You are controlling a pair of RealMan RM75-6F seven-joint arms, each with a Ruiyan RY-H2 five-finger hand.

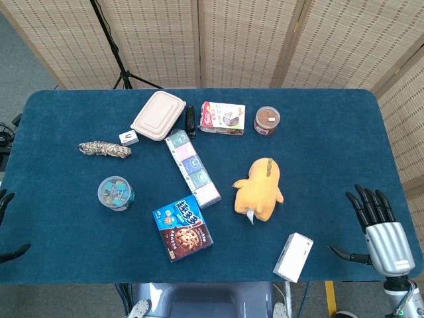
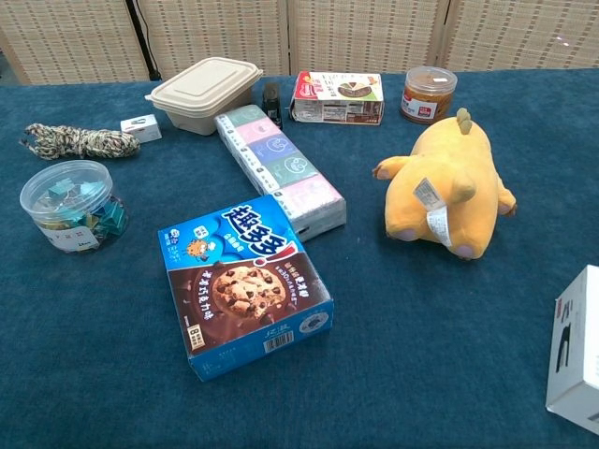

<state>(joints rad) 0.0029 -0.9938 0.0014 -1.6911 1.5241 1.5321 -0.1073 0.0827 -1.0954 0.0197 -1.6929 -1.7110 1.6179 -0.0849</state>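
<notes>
With its fingers spread wide and nothing in them, the right hand (image 1: 376, 228) hovers over the table just inside its right edge near the front right corner. Its thumb points toward the white box (image 1: 293, 257) but is not touching it. That box is the nearest thing to it, lying at the front edge and tilted. It looks like light cardboard, stiff but crushable, so I'd take it across the short sides rather than the broad face. The left hand (image 1: 8, 225) shows only dark fingertips at the left edge of the head view, so I can't tell how it's set. The nearest thing to it is the clear tub (image 1: 115, 193), which probably has slick plastic walls. The yellow plush (image 1: 260, 189) sits right of centre, soft and light, so almost any hold around the body should work. The cookie box (image 1: 182, 227) lies flat toward the front, left of centre, and just touches or nearly touches the long tissue pack (image 1: 192, 167), which runs diagonally toward the back. Toward the back edge sit a beige lidded container (image 1: 158, 115), a black item (image 1: 190, 120), a snack carton (image 1: 222, 118) and a brown jar (image 1: 266, 120). A rope bundle (image 1: 104, 149) and a small white cube (image 1: 128, 138) lie toward the back left.
</notes>
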